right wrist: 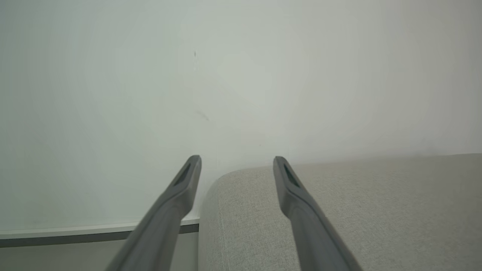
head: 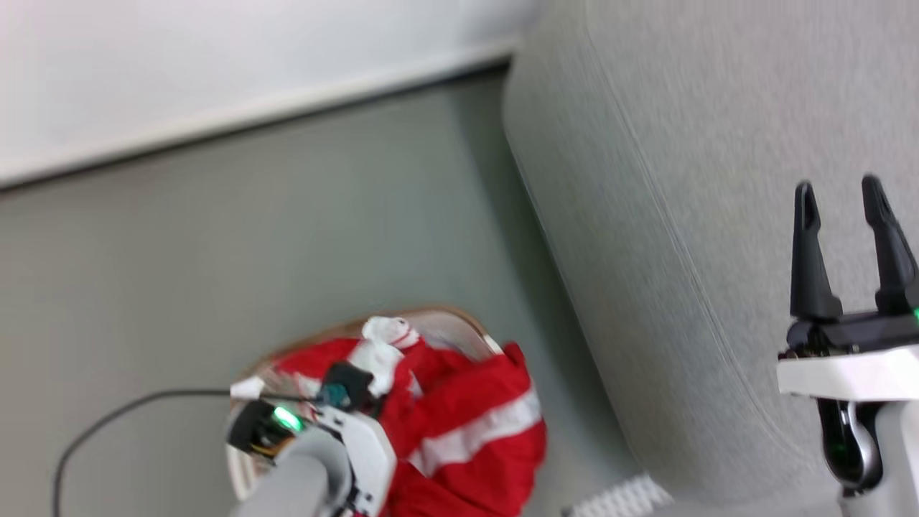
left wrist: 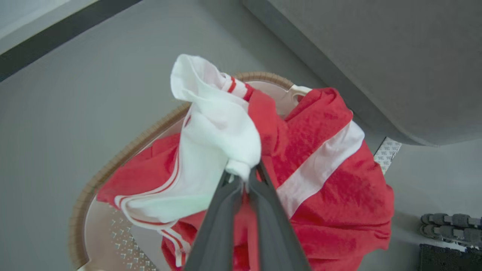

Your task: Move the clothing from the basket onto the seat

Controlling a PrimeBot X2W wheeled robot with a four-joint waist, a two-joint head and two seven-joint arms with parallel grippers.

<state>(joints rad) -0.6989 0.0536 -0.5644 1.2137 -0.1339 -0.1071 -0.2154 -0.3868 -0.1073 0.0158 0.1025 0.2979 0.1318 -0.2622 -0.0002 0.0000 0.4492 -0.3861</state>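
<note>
Left wrist view: clamps the clothing (left wrist: 320, 150) in the left gripper (left wrist: 244, 177) above the basket (left wrist: 113, 166); seat (left wrist: 376, 56) right of the basket, beneath the right gripper (head: 838, 188), spread and empty.

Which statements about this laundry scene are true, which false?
1. The left gripper is shut on the red, white-striped fabric clothing. True.
2. The right gripper holds a garment. False: it is open and empty, over the light grey upholstered seat.
3. The clothing lies on the seat. False: it is at the rounded white perforated plastic basket with a tan rim.
4. The basket stands on the grey-green floor beside the seat. True.
</note>
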